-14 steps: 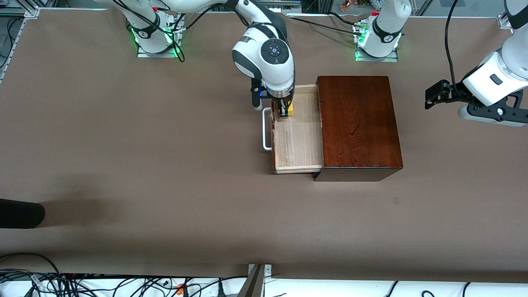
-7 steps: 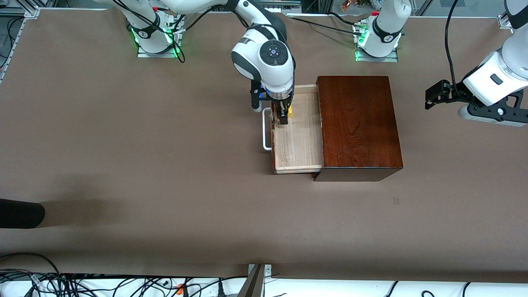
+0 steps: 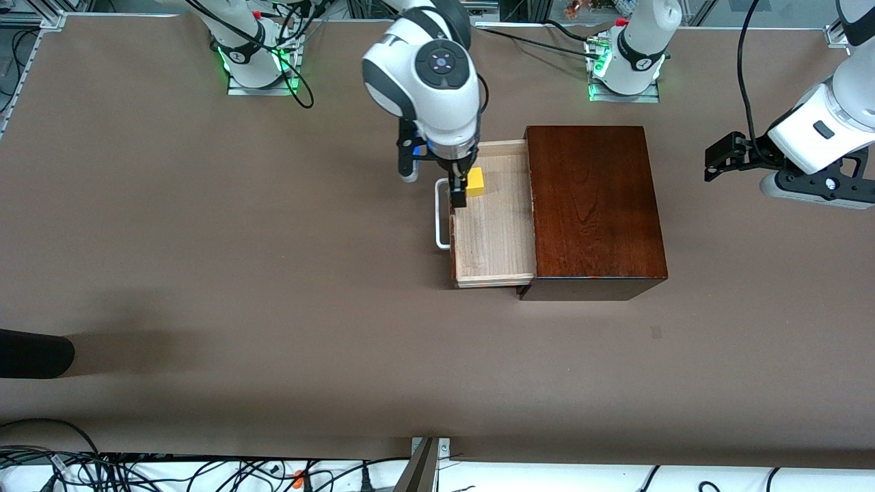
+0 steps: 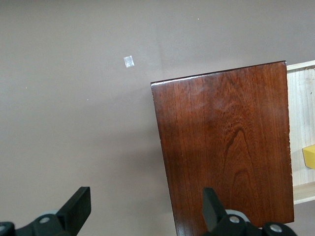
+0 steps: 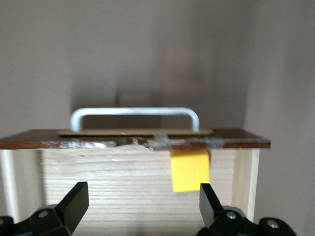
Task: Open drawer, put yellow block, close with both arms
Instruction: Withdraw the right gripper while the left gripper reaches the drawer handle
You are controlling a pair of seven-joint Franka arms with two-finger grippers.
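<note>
Block [image 3: 475, 182] lies loose in the pulled-out drawer [image 3: 493, 239], by its handle [image 3: 441, 213], at the end farthest from the front camera. My right gripper [image 3: 459, 195] hangs above it, released. My left gripper [image 3: 726, 156] waits, fingers spread, past the box [image 3: 592, 205].

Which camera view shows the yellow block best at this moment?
The right wrist view: the yellow block shows whole, lying in the drawer close to its front. The front view shows the block small, beside the right hand. The left wrist view shows only a cut-off corner of it at the picture's edge.
</note>
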